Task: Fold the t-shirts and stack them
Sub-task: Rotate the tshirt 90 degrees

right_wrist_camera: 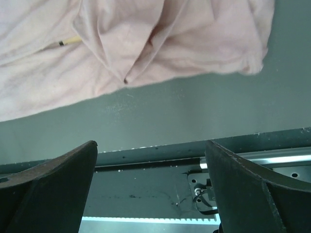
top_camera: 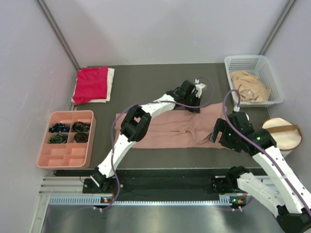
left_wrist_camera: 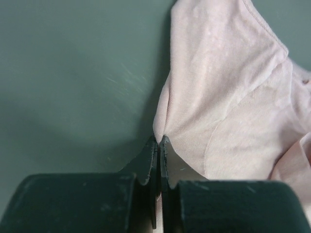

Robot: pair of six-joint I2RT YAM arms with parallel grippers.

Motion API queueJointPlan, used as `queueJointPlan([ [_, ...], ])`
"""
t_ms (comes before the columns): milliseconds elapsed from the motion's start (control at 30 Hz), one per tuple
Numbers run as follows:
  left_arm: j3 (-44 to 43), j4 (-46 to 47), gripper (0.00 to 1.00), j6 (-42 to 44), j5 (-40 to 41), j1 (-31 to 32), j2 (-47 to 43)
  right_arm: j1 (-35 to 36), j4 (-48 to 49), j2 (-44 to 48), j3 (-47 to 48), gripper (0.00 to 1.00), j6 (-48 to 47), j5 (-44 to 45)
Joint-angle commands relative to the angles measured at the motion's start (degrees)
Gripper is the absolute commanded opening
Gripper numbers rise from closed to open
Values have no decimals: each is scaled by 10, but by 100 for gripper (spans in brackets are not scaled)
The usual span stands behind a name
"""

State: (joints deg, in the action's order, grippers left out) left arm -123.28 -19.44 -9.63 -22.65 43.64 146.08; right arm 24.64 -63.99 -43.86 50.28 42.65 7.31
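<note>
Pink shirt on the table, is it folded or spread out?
Spread out and rumpled: the pink shirt lies as a long strip across the table, with the left gripper shut on its edge.

The spread shirt (top_camera: 170, 130) lay across the middle of the desk (top_camera: 146, 85). Behind it to the left sat the folded shirts (top_camera: 91, 85), and before those, at the left edge, the tray (top_camera: 75, 153). At the back right stood the basket (top_camera: 245, 58) with a crumpled shirt (top_camera: 249, 86) in it, and the bag (top_camera: 282, 135) lay just before it.

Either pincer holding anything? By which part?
Left pincer pinches the pink t-shirt at a cloth edge; right pincer open, holding nothing.
</note>
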Motion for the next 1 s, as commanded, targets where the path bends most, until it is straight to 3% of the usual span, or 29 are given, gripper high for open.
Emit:
queueJointPlan([
  [0, -62, 12, 0, -101, 54, -60, 55, 7, 17, 11, -6, 92, 9, -6],
  [167, -70, 41, 0, -196, 68, -129, 63, 7, 19, 13, -14, 92, 11, -10],
  [400, -68, 31, 0, -259, 156, -248, 50, 6, 34, 9, -30, 92, 16, -18],
  [600, -69, 33, 0, -310, 175, -321, 44, 7, 68, -2, -58, 92, 27, -32],
  [733, -66, 24, 0, -297, 172, -333, 40, 7, 144, -26, -94, 91, 48, -84],
  [867, -23, 32, 0, -283, 165, -333, 23, 13, 284, -80, -130, 90, 80, -134],
  [967, 7, 39, 0, -276, 158, -333, 7, 64, 351, -164, -106, 90, 89, -103],
])
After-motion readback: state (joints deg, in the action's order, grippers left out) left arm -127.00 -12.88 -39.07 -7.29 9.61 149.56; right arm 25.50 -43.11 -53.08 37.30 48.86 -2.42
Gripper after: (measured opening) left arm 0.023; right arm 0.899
